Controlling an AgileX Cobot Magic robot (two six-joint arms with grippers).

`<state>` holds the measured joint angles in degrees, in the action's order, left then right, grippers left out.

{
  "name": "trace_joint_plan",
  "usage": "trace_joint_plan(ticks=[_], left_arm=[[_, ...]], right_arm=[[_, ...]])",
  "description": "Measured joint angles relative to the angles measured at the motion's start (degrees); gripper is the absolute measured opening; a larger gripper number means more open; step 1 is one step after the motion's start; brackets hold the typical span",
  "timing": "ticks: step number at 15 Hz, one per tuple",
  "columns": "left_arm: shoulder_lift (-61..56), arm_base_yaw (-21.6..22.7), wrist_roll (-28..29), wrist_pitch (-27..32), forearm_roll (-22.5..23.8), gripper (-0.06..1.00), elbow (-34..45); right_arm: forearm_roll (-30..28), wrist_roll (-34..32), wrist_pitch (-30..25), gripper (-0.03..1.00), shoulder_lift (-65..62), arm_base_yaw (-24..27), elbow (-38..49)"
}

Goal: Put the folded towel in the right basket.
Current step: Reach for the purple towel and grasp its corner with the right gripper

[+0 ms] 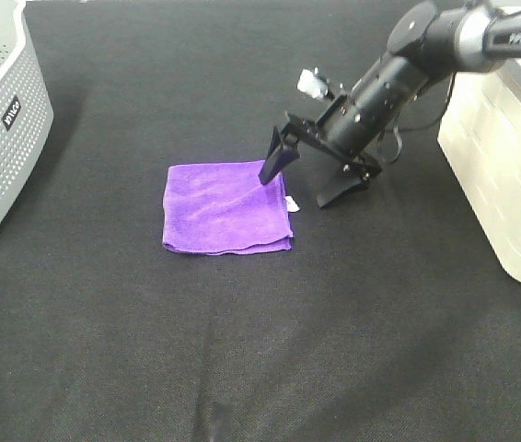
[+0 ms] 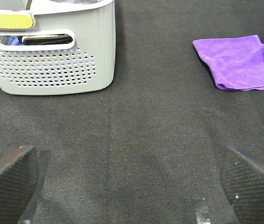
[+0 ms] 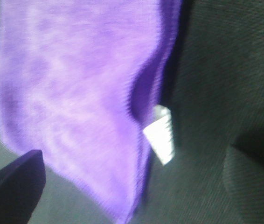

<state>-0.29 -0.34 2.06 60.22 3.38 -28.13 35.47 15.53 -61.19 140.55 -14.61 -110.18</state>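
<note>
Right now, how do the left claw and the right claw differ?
The right claw straddles the tagged edge of the purple towel, one finger over it, one beside it; the left claw sits over bare black cloth, away from the towel. The right claw shows in the high view; the left claw does not. Both are open.

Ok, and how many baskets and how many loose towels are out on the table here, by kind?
Baskets: 2, the grey basket and the cream basket.
Towels: 1, the purple towel, folded flat between them.
Total: 3.
</note>
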Motion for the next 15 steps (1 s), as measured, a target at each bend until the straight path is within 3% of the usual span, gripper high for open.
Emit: trace_joint_plan(ticks=[7, 15], left_arm=[[0.0, 0.0, 0.0, 0.0, 0.0, 0.99, 0.0], [0.0, 0.0, 0.0, 0.0, 0.0, 0.99, 0.0]], right_arm=[[1.5, 0.5, 0.8, 0.97, 2.2, -0.6, -1.3], [5.2, -0.5, 4.2, 0.9, 5.4, -8.9, -2.5]])
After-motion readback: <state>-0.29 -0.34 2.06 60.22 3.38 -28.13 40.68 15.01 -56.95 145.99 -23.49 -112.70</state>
